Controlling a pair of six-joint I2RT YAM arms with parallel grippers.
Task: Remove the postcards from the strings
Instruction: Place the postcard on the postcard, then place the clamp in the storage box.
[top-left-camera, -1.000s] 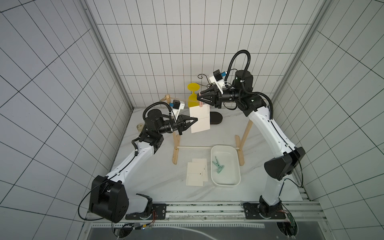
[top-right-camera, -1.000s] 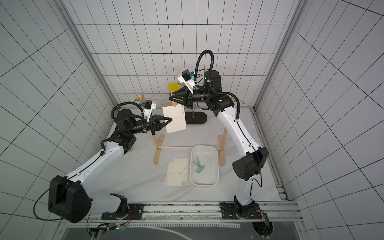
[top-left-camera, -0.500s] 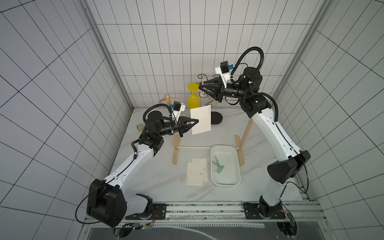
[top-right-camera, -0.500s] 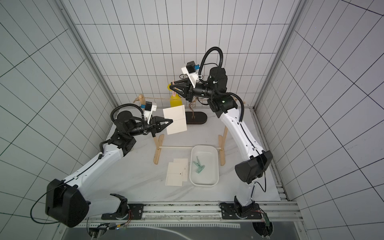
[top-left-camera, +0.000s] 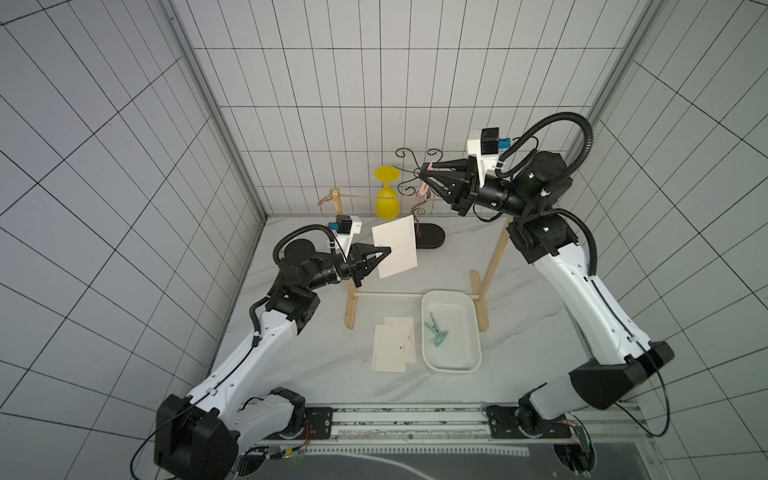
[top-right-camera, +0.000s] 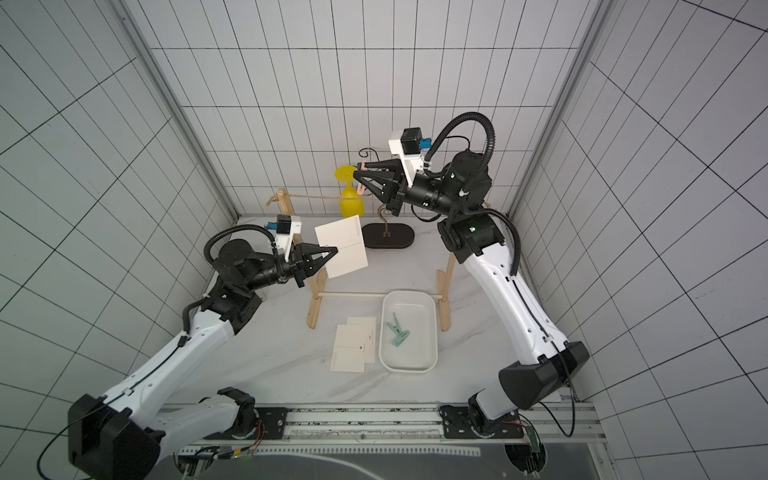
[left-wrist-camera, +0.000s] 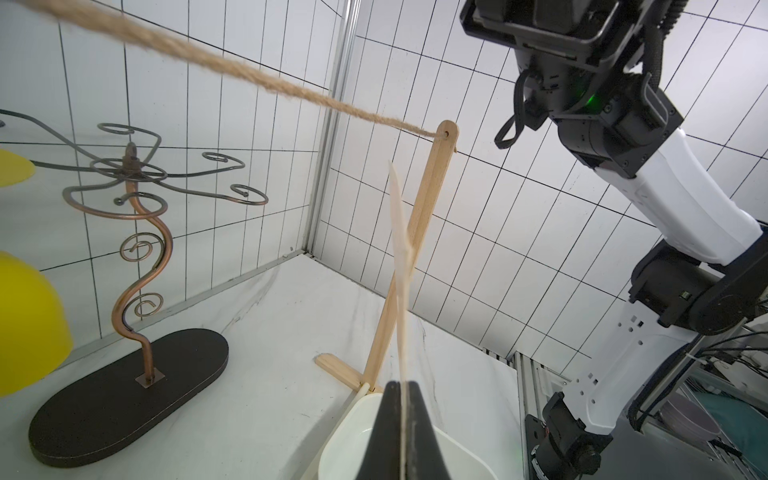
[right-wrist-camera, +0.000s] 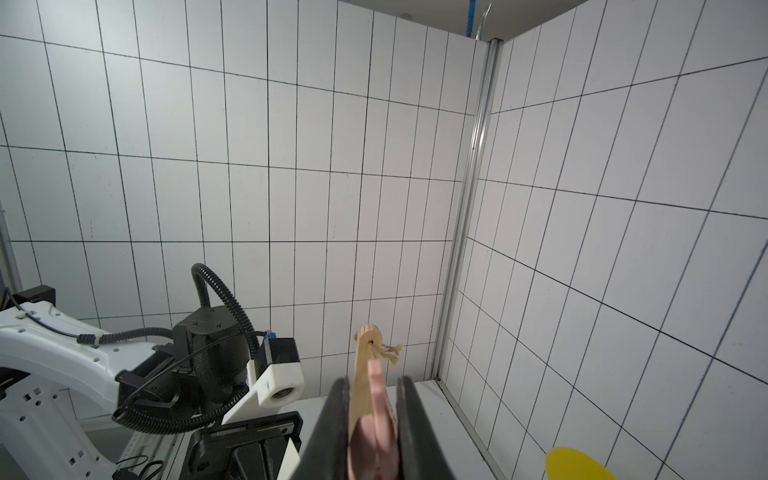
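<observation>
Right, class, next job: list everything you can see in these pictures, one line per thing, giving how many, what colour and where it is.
postcards: 3, white; one in the left gripper, two overlapping on the table beside the tray
twine: 1, tan; strung between the wooden posts
wooden posts: 2, light wood; standing on the table
dowel: 1, white; joining the posts' feet
tray: 1, white; on the table
green clothes pegs: 2; in the tray
pink clothes peg: 1; in the right gripper
goblet: 1, yellow; hanging upside down on the glass rack
glass rack: 1, copper wire, dark oval base; back of table
table: 1, white marbled
left gripper: black; shut on a postcard
right gripper: black; shut on the pink clothes peg
</observation>
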